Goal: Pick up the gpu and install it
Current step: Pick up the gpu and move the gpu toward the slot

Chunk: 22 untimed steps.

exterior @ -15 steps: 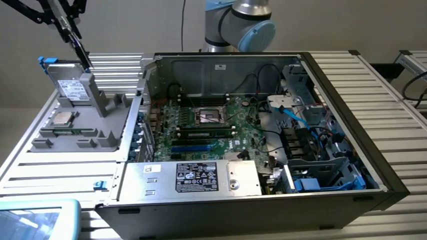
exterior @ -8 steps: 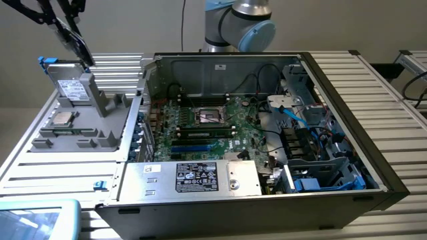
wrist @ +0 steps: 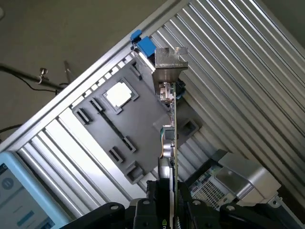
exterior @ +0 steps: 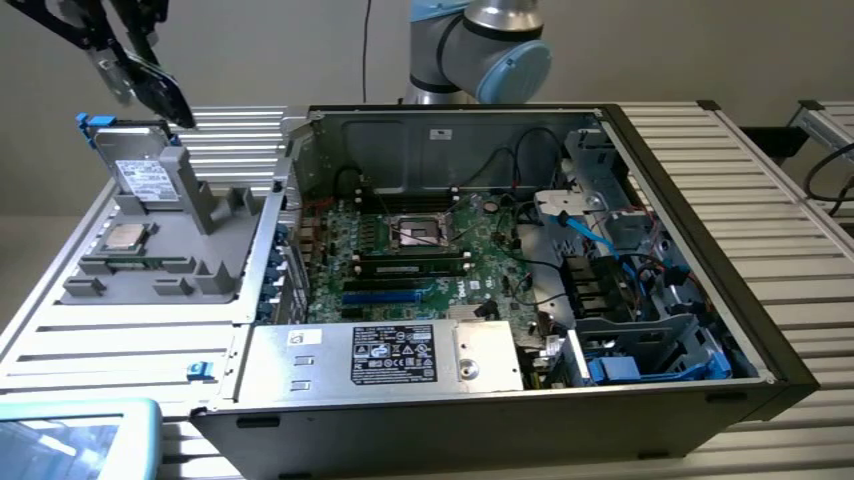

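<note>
The gpu (wrist: 172, 143) appears edge-on in the wrist view: a thin green card with a silver end bracket (wrist: 168, 64) at its far end. My gripper (wrist: 172, 193) is shut on it, with black fingers (wrist: 159, 191) on both faces of the card. In the exterior view the gripper (exterior: 131, 50) hangs high at the exterior view's left and holds the dark card (exterior: 163, 95) tilted in the air, above the far end of the grey parts holder (exterior: 200, 215). The open computer case (exterior: 694, 200) with its green motherboard (exterior: 400, 285) lies toward the exterior view's right.
The grey holder also carries a processor chip (exterior: 127, 238) and a flat silver drive (exterior: 144, 178). Inside the case are a silver power supply (exterior: 400, 355), blue cables (exterior: 594, 235) and a drive cage (exterior: 641, 330). A screen (exterior: 67, 440) sits at the near corner of the slatted table (exterior: 120, 320).
</note>
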Each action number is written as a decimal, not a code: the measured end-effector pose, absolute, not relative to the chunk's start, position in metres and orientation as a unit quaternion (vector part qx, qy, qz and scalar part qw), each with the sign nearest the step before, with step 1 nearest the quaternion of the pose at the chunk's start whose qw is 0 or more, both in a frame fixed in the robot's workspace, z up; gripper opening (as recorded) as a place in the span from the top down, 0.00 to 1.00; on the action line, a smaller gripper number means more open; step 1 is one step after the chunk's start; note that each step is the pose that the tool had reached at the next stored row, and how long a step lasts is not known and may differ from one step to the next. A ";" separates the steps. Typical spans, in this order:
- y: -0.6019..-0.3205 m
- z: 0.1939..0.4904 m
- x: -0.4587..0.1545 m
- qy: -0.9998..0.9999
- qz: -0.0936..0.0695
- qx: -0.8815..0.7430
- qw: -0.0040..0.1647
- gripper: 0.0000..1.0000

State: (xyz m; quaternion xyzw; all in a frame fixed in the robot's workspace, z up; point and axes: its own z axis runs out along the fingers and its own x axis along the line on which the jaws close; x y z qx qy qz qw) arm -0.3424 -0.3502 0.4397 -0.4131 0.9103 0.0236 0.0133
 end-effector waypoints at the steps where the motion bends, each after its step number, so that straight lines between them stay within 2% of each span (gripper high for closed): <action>1: -0.350 0.440 -0.342 0.906 0.024 -0.421 0.013 0.72; 22: -0.350 0.440 -0.342 0.810 0.026 -0.586 0.008 0.72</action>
